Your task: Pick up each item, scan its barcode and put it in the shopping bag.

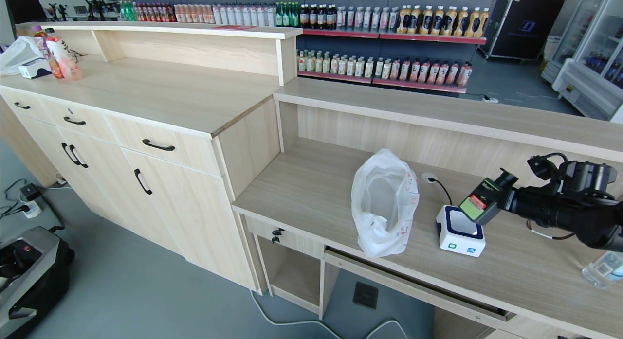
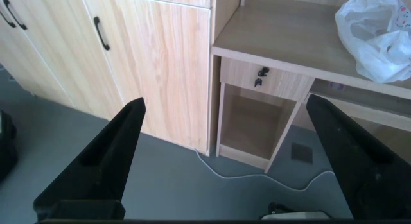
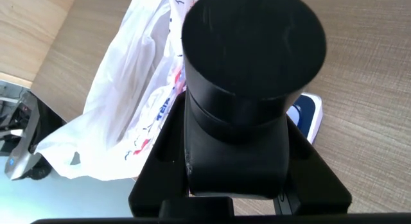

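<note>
left claw (image 2: 226,102): released, both fingers spread wide with nothing between them; it hangs high over the grey floor in front of the wooden cupboard doors
clear bottle (image 1: 602,269): lies on the desk at its near right edge, well apart from the scanner
right claw (image 1: 492,198): clenched on the dark item, fingers pressed to both of its sides; the arm comes in from the right above the desk
dark item (image 3: 250,44): flat-sided, black, with a green and red label on the end turned toward the scanner; held in the air just above the scanner's far right corner, not touching it
scanner (image 1: 460,230): small white box with a dark blue rim and a pale window on top, standing on the desk just beside the bag
shopping bag (image 1: 384,203): thin white plastic, standing upright on the desk to the left of the scanner, its mouth open
cable (image 1: 442,187): black, runs from behind the scanner to a round hole in the desk
desk (image 1: 311,183): light wood, lower than the long counter on the left
shelves (image 1: 384,35): far behind the desk, lined with rows of drink bottles
</note>
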{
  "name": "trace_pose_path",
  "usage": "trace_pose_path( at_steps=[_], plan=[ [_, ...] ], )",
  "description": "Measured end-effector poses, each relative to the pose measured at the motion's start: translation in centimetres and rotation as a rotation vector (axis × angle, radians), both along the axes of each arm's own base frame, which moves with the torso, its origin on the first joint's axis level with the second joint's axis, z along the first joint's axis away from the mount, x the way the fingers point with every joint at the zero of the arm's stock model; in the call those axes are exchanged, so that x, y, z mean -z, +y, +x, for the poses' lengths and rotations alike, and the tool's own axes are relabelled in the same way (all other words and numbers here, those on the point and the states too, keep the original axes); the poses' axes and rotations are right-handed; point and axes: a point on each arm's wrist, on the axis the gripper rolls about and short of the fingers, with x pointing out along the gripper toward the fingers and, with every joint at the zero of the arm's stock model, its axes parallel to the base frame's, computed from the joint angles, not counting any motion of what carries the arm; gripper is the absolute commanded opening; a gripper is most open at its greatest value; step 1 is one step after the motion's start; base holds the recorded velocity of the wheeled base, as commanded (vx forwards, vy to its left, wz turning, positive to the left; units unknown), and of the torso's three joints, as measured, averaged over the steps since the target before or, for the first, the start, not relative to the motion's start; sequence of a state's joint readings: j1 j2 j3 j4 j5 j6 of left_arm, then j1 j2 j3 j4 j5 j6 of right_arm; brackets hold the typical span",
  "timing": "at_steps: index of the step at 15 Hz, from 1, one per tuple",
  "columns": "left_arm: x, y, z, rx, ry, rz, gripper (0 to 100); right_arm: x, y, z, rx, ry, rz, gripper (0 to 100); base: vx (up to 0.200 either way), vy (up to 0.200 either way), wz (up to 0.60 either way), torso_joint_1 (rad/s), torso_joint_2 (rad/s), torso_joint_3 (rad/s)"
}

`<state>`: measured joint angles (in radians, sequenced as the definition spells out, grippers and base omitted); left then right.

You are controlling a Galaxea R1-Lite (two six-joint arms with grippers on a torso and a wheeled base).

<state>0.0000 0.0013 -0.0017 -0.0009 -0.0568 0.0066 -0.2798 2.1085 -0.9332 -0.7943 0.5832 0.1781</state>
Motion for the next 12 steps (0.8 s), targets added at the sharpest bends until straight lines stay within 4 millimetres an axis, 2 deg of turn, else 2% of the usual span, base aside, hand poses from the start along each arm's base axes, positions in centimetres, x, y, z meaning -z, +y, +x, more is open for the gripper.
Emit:
trace_pose_path(
  at_steps=[12],
  plan=[
    [0.00,0.00,0.00,0.000,0.000,0.000,100,0.40,1.03,1.07,-0.020,-0.001,-0.008,0,0.000,0.000,0.00,0.000,0.00,0.000]
  ],
)
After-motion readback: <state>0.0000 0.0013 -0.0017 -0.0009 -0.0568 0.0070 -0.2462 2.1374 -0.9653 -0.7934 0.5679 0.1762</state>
